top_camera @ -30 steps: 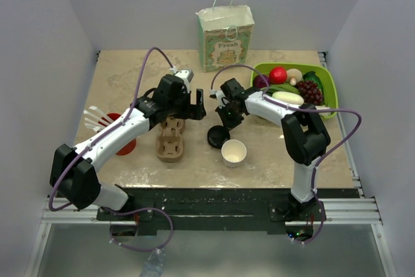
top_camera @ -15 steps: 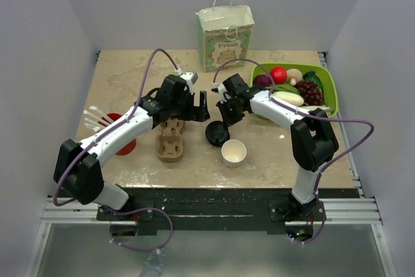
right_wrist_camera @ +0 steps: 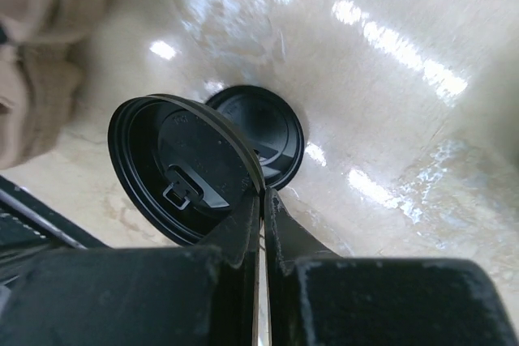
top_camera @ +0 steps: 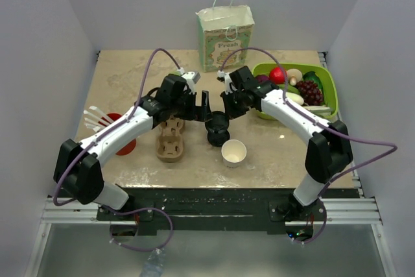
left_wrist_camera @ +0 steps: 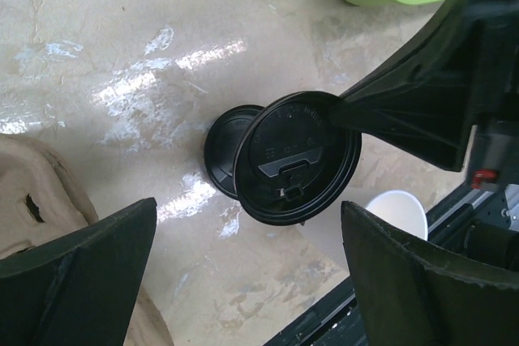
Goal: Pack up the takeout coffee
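Right of the cardboard cup carrier (top_camera: 172, 139), the left gripper (top_camera: 201, 106) hangs with jaws spread wide, while the right gripper (right_wrist_camera: 261, 196) clamps a black lid (right_wrist_camera: 182, 172) by its rim, tilted, probably to be pressed on as a cap. The takeout coffee (top_camera: 233, 152) stands farther right of the carrier, bare, axis upright, mouth facing up.

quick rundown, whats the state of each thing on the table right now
left gripper: open, empty
right gripper: shut on held black lid
held black lid: off the table, tilted
second black lid: flat on table
white paper cup: upright, no lid
cup carrier: visible slots empty
paper bag: upright, top open
red cup: upright, holding white utensils
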`<state>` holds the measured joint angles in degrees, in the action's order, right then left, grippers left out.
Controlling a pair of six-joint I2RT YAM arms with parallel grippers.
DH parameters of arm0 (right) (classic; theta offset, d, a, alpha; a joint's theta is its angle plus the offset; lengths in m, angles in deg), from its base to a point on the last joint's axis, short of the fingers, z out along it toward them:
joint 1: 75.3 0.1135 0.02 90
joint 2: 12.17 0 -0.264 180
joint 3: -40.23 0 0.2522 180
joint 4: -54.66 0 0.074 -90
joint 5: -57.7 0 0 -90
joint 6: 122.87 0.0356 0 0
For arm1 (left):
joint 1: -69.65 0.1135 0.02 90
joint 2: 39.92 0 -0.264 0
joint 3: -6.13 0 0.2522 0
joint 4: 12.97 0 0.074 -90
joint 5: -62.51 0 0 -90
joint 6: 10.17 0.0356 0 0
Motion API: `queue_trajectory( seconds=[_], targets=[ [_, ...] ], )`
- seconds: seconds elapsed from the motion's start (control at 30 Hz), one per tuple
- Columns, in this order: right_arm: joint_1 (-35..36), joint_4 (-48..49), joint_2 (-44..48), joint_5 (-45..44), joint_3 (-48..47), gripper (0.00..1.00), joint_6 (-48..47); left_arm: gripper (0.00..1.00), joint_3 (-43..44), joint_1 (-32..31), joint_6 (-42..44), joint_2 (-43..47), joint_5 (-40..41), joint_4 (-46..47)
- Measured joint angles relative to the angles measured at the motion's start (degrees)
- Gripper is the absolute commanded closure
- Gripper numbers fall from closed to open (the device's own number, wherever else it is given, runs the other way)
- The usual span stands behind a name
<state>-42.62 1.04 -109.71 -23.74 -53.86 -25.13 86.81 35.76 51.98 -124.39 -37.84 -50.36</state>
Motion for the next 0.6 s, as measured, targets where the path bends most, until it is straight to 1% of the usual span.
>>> queue_trajectory(
  seconds=[0.13,0.27,0.3,0.37,0.4,0.47,0.5,0.57,0.6],
  targets=[
    [0.0,-0.09,4.33,0.5,-1.77,1.0,0.61,0.02,0.0,0.0,-0.04,1.68,-2.12,1.16],
    [0.0,0.0,7.54,2.36,-1.95,1.0,0.61,0.11,-0.04,0.0,-0.87,3.21,-4.92,3.63],
    [0.0,0.02,8.13,2.99,-1.95,1.0,0.59,0.16,-0.07,0.0,-1.09,3.43,-5.46,3.98],
    [0.0,0.02,9.07,3.67,-1.95,1.0,0.59,0.19,-0.11,0.0,-1.55,3.8,-6.8,4.79],
    [0.0,0.04,9.44,4.15,-1.95,1.0,0.59,0.24,-0.17,0.0,-1.7,3.89,-7.48,5.22],
    [0.0,0.07,10.16,4.76,-1.95,1.0,0.61,0.28,-0.28,0.0,-1.95,4.0,-8.31,5.77],
    [0.0,0.04,10.54,5.03,-1.95,1.0,0.61,0.37,-0.28,0.0,-2.1,4.02,-8.61,5.88],
    [0.0,0.07,11.17,5.68,-1.95,1.0,0.61,0.42,-0.31,0.0,-2.54,4.09,-9.07,6.1],
    [0.0,0.07,11.54,6.08,-1.95,1.0,0.61,0.47,-0.31,0.0,-2.73,4.13,-9.33,6.16]
  ],
)
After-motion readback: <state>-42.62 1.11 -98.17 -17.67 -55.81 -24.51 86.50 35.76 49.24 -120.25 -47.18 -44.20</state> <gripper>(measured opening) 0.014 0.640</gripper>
